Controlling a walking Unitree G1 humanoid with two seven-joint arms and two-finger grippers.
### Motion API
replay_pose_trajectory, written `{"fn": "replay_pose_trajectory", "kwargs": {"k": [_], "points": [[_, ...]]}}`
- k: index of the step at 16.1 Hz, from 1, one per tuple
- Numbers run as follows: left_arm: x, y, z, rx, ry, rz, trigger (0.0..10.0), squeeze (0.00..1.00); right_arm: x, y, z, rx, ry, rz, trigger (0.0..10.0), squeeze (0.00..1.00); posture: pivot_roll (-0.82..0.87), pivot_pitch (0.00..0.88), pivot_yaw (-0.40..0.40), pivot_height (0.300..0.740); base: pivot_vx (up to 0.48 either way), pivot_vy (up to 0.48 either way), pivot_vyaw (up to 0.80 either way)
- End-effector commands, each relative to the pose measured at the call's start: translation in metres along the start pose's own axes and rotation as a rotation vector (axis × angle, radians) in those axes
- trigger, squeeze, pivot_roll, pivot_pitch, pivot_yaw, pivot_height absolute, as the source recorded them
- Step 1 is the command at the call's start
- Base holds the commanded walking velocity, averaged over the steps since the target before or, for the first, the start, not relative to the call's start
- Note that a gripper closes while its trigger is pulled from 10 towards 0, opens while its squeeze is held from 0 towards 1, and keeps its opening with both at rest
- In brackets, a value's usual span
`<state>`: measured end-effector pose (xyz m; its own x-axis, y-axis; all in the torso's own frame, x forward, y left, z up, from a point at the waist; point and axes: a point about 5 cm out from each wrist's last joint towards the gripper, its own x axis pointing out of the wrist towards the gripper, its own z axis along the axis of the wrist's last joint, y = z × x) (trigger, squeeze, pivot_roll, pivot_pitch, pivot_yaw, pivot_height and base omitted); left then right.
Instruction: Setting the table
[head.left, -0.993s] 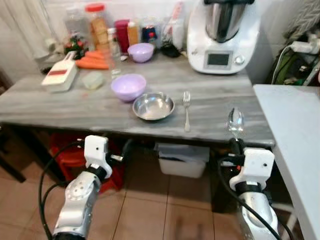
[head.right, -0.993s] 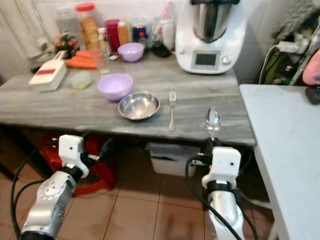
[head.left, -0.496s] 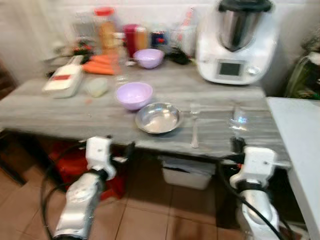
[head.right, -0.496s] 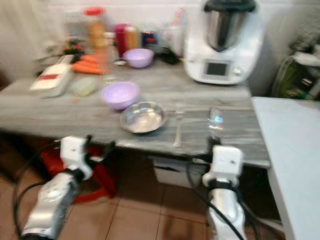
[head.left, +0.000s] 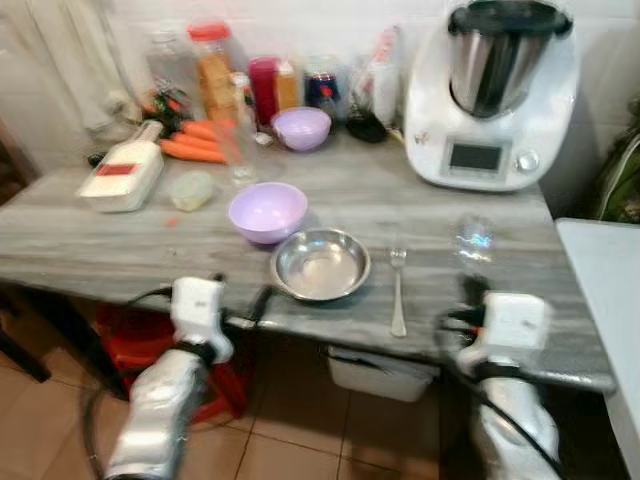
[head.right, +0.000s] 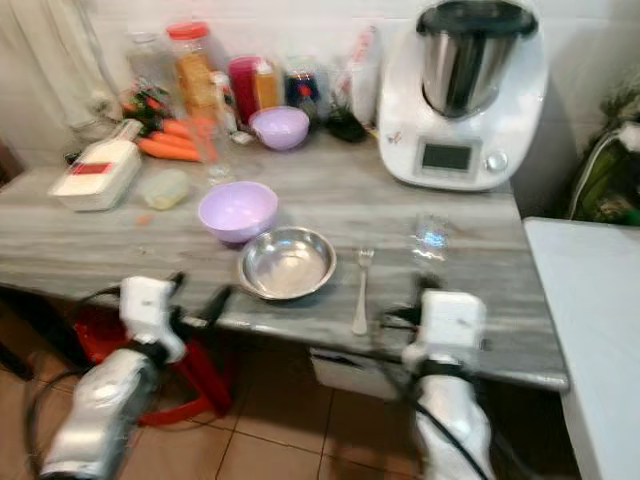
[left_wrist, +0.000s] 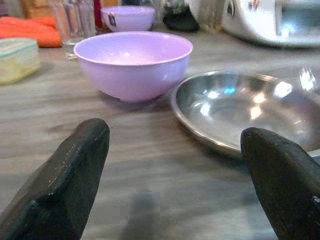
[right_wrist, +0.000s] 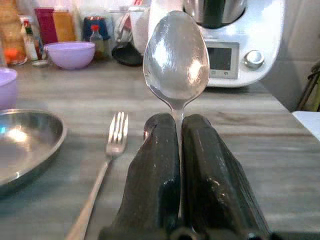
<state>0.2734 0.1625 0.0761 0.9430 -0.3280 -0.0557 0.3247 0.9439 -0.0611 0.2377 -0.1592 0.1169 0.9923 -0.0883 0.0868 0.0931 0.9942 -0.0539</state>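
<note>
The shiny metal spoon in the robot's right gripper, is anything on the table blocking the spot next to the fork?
Nothing visible does. The right gripper holds the shiny metal spoon upright above the grey wooden table. The stretch of tabletop to the right of the silver fork looks bare.

Bare tabletop (head.left: 500, 290) lies right of the fork (head.left: 398, 290); the steel bowl (head.left: 320, 265) crowds its left.

Head cameras look down on the table (head.left: 120, 240); wrist cameras skim it closely
</note>
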Motion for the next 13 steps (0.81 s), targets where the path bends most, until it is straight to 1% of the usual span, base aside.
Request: {"fn": "replay_pose_trajectory", "kwargs": {"k": [1,2,4,7,9,10,11,13], "points": [[0.002,-0.008,0.006,0.028,-0.028,-0.05,10.0,0.0,0.002,-0.007,-0.001,0.005,-0.004,-0.028,10.0,0.0,-0.08,0.0,0.068,0.74,0.0,0.0,0.0],[-0.002,-0.005,0.005,0.041,-0.023,-0.058,10.0,0.0,0.003,-0.003,-0.001,0.016,-0.004,-0.015,10.0,0.0,-0.08,0.0,0.068,0.74,0.0,0.0,0.0],[-0.013,-0.004,0.002,0.059,-0.004,-0.104,10.0,0.0,0.005,-0.003,0.001,0.02,-0.005,-0.022,10.0,0.0,-0.08,0.0,0.071,0.74,0.0,0.0,0.0],[-0.026,-0.006,-0.004,0.042,0.041,-0.229,10.0,0.0,0.012,-0.005,0.0,0.044,0.018,-0.03,10.0,0.0,-0.07,0.0,0.07,0.74,0.0,0.0,0.0],[-0.029,-0.013,-0.004,0.003,0.052,-0.335,10.0,0.0,0.019,-0.007,-0.004,0.053,0.054,-0.042,10.0,0.0,-0.08,0.0,0.073,0.74,0.0,0.0,0.0],[-0.029,-0.015,-0.003,-0.003,0.055,-0.365,10.0,0.0,0.022,-0.008,-0.006,0.048,0.078,-0.052,10.0,0.0,-0.08,0.0,0.073,0.74,0.0,0.0,0.0],[-0.031,-0.02,-0.002,-0.006,0.061,-0.434,10.0,0.0,0.024,-0.01,-0.011,0.084,0.122,-0.073,10.0,0.0,-0.08,0.0,0.072,0.74,0.0,0.0,0.0],[-0.032,-0.022,-0.001,-0.001,0.063,-0.47,10.0,0.0,0.025,-0.01,-0.018,0.081,0.164,-0.082,10.0,0.0,-0.08,0.0,0.069,0.74,0.0,0.0,0.0]]}}
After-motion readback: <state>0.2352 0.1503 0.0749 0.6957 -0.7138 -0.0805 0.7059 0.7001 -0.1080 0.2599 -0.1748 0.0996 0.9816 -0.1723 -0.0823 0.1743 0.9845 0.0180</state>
